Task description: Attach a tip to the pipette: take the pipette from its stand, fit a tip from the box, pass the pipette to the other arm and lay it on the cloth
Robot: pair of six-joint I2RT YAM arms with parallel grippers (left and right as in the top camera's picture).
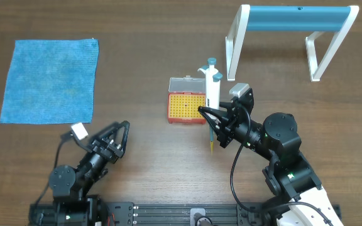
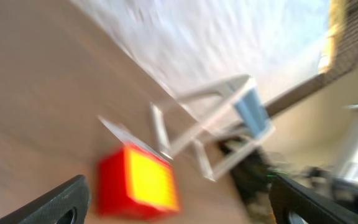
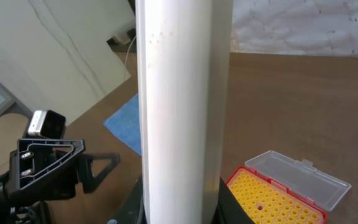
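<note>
My right gripper (image 1: 219, 119) is shut on the white pipette (image 1: 212, 91), which has a blue top and a yellow tip (image 1: 211, 148) at its lower end. In the right wrist view the pipette body (image 3: 182, 112) stands between the fingers (image 3: 182, 211). It hangs just right of the red tip box (image 1: 187, 108), whose clear lid is open. The blue cloth (image 1: 50, 81) lies flat at the far left. My left gripper (image 1: 119, 129) sits low near the table's front left, open with nothing in it. Its view is blurred and looks toward the box (image 2: 138, 186).
The white and blue pipette stand (image 1: 294, 19) is at the back right, behind my right arm. Bare wooden table lies between the cloth and the tip box. The right wrist view catches my left gripper (image 3: 55, 165) and a corner of the cloth (image 3: 126, 127).
</note>
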